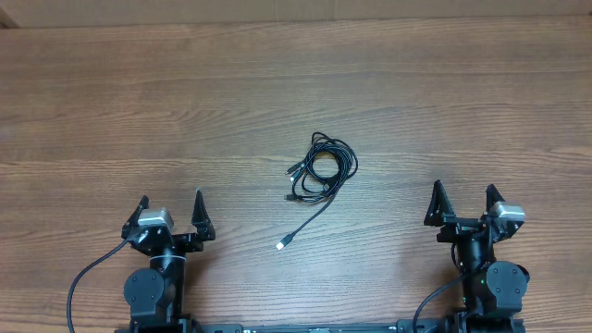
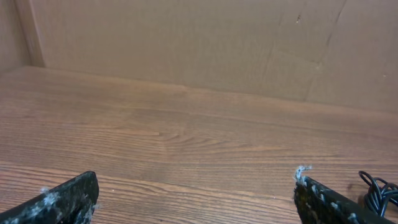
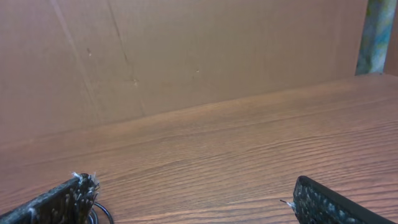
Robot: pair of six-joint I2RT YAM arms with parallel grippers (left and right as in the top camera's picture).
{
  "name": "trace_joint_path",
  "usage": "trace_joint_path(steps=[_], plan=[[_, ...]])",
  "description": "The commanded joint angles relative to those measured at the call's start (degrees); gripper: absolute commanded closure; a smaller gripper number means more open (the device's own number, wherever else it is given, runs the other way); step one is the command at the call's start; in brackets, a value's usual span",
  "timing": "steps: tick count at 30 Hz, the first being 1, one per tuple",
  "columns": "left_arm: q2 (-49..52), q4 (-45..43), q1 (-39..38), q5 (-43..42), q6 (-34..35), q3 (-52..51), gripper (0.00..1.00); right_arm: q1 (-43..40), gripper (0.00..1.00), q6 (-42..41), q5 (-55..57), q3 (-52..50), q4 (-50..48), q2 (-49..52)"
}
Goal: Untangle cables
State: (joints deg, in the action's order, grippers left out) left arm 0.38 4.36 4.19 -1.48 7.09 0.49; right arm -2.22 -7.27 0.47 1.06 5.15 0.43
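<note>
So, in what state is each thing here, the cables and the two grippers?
cables: one loose tangled coil, one plug end trailing out, not held.
left gripper: open, empty, apart from the cables.
right gripper: open, empty, apart from the cables.

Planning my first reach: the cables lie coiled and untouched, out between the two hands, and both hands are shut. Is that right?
Not quite. The cables do lie coiled and untouched, out between the two hands, but the left hand and right hand are both open, fingers spread wide. The overhead view shows it.
</note>
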Motion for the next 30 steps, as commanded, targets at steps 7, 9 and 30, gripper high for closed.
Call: trace_joint_path(steps=[7, 9, 30], plan=[[-0.09, 0.09, 0.31, -0.46, -0.87, -0.20, 0.00, -0.04, 0.00, -0.22, 0.76, -0.59, -0.35, -0.26], [-0.09, 0.09, 0.31, -0.46, -0.87, -0.20, 0.00, -0.04, 0.00, -0.22, 0.76, -0.59, -0.35, -0.26], [-0.09, 0.09, 0.31, -1.31, 2.43, -0.15, 0.00, -0.04, 0.00, -0.22, 0.76, -0.59, -0.35, -0.26]])
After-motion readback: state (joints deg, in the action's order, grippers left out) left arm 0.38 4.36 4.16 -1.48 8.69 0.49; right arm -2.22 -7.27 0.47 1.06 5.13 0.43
